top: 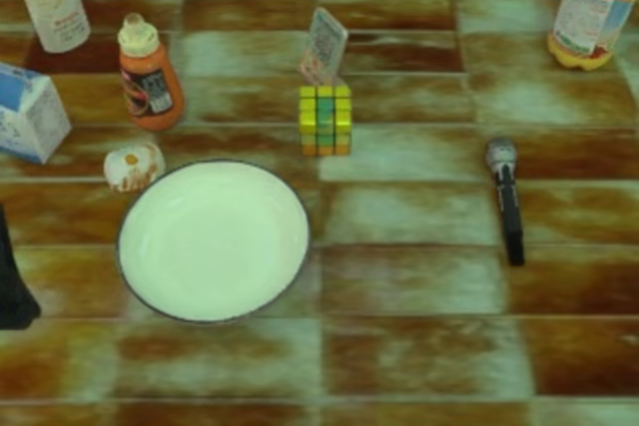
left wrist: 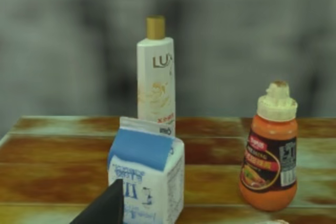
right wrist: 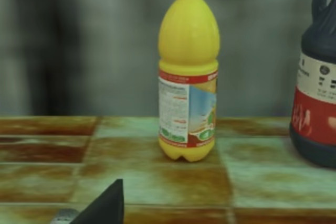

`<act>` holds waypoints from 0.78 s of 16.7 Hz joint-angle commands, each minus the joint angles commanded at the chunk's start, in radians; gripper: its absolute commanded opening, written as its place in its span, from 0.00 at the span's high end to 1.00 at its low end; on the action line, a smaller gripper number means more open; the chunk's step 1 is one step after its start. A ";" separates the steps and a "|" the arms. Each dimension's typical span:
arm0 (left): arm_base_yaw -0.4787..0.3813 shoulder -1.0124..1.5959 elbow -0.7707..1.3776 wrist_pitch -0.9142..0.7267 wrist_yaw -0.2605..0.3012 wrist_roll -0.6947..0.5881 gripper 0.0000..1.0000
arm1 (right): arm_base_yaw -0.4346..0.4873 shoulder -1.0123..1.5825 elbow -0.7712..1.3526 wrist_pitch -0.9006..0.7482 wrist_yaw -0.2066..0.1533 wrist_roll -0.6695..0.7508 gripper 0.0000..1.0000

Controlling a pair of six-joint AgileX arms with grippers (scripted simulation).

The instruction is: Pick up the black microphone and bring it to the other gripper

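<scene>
Microphone (top: pixel 506 201) lies untouched; arms parked.

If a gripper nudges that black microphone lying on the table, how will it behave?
The black microphone lies flat with a round, slim handle, so it would probably roll sideways if nudged. It looks rigid, unlikely to flex. Its bulkier grey mesh head may make it tip head-down if gripped near the tail.

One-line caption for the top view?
Black microphone lies untouched right of the colour cube; left gripper parked at the table's left edge.
</scene>
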 joint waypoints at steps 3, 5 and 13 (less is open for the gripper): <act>0.000 0.000 0.000 0.000 0.000 0.000 0.00 | 0.003 0.010 0.010 -0.006 0.000 0.003 0.00; 0.000 0.000 0.000 0.000 0.000 0.000 0.00 | 0.015 0.062 0.061 -0.038 0.000 0.016 0.00; 0.000 0.000 0.000 0.000 0.000 0.000 0.00 | 0.122 0.682 0.542 -0.346 0.012 0.136 0.00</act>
